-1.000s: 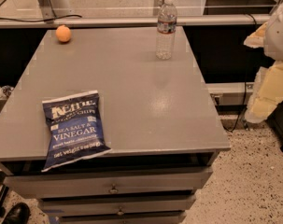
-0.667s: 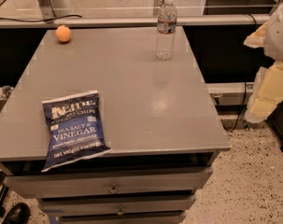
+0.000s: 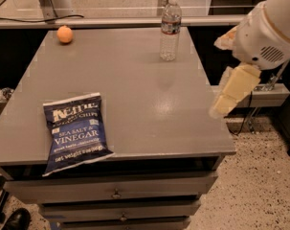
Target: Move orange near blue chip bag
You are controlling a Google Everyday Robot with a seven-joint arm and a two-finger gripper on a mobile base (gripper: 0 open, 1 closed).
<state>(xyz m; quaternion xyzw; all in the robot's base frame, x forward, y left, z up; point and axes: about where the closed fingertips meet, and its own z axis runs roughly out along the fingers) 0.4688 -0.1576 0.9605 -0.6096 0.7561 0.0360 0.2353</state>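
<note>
My gripper hangs off the right edge of the grey metal tabletop, out over the floor and near the front right corner. It's wide open. It's not carrying the fruit.

The small round orange sits at the far left corner, close to the back edge. The flat dark-blue crinkly chip bag lies at the front left, with its lower end hanging over the front lip. The two are well apart.

Risks:
- The orange is round and near two edges, so a glancing touch on approach could roll it off the back or the left side.
- The clear plastic water bottle stands upright at the back, right of centre. A straight diagonal reach to the orange passes near it, and an arm sweep could tip it.
- Setting the fruit down too close to the bag could nudge the bag further off the front.

Room: the middle of the top is open, and so is the strip between the bag and the orange. I'd place the orange just behind the bag.
</note>
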